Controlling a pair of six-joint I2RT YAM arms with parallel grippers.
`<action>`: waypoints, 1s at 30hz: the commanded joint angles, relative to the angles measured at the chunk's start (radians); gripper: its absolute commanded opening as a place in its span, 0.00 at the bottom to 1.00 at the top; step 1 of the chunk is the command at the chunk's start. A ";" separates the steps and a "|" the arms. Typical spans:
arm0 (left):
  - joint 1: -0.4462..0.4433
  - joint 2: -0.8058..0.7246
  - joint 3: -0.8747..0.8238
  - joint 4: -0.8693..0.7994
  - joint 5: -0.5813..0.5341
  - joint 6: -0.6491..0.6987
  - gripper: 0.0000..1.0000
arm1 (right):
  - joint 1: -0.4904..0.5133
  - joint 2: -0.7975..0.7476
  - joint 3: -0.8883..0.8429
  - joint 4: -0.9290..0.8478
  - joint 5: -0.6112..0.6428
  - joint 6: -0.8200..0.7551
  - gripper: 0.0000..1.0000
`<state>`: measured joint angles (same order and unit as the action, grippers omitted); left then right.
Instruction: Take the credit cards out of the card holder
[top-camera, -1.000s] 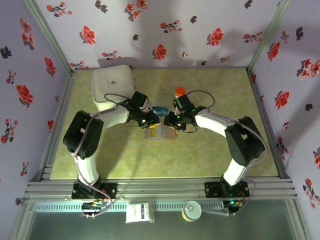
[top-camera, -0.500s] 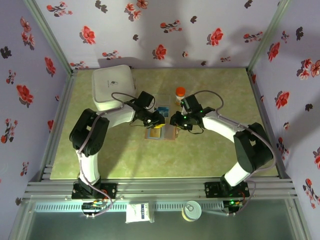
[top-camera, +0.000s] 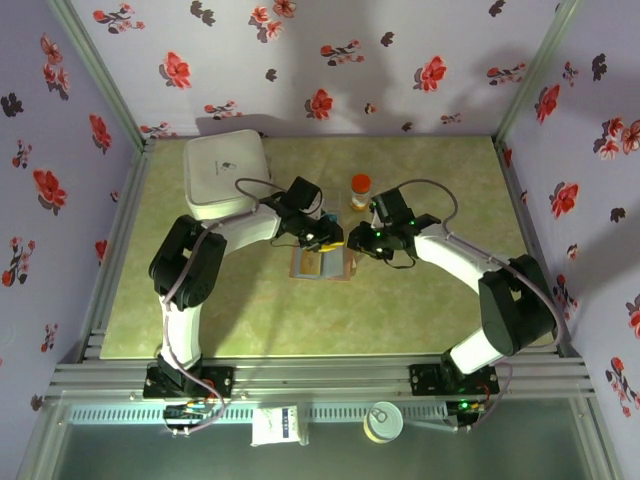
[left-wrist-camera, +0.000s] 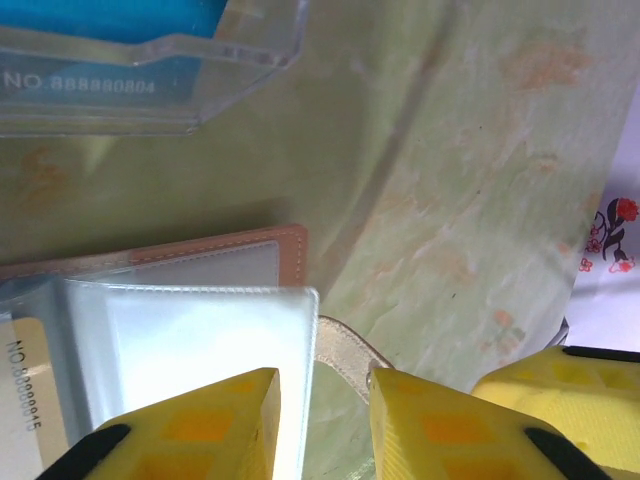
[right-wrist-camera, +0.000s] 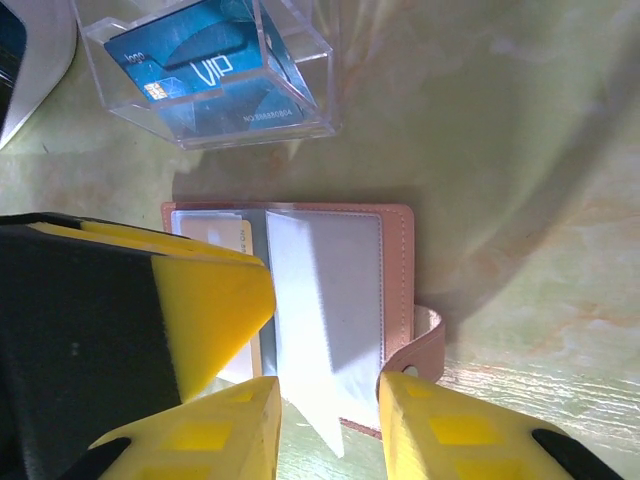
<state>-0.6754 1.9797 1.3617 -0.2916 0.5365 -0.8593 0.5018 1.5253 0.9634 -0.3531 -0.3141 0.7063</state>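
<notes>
On the green table (top-camera: 430, 300), open brown-rimmed card holder (right-wrist-camera: 335, 285).

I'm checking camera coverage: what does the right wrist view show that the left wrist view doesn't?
The right wrist view, unlike the left, gives the VIP print on the blue card in the clear box and most of the open card holder. The left wrist view, unlike the right, gives the floral wall and a number on the tan card. Both share the holder's rim, a clear sleeve, the strap and the table.
</notes>
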 joint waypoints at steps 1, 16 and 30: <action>-0.006 0.023 0.022 -0.021 0.020 -0.008 0.29 | -0.009 -0.033 -0.009 -0.031 0.018 -0.020 0.32; 0.038 -0.031 -0.049 -0.007 0.016 0.013 0.29 | 0.004 0.041 0.023 0.043 -0.036 0.041 0.32; 0.156 -0.145 -0.229 0.031 0.016 0.039 0.28 | 0.106 0.257 0.224 0.019 -0.050 0.047 0.32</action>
<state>-0.5400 1.8793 1.1675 -0.2752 0.5365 -0.8528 0.5888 1.7439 1.1450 -0.3340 -0.3485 0.7372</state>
